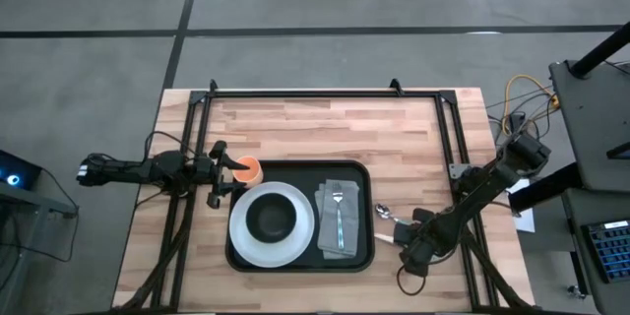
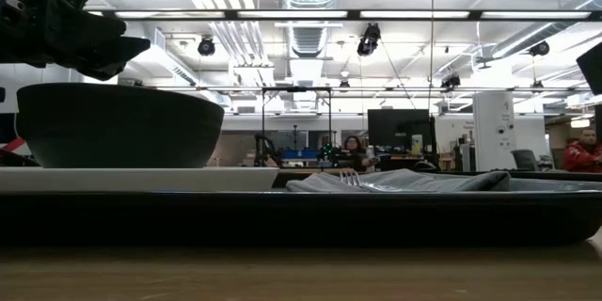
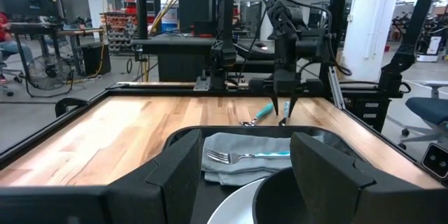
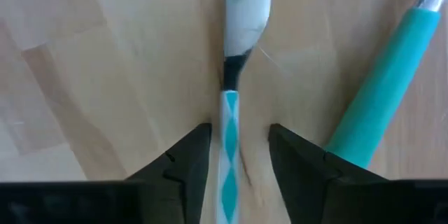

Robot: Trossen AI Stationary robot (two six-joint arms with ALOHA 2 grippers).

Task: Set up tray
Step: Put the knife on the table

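Now straddling a knife on bare wood, right of the tray.

Right gripper (image 4: 238, 150) partly open, fingers either side of the patterned knife handle (image 4: 229, 161) but gripping nothing; teal-handled utensil (image 4: 381, 91) just beside (spoon, apparently). Best kept centred and low before closing. Black tray (image 1: 366, 182) mid-table, already holding plate, bowl, napkin, fork. Left gripper (image 1: 219, 172) half open at the tray's left corner.

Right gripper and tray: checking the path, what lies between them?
In the high view, only a spoon and the knife's blade on bare wood lie between the right gripper and the tray.
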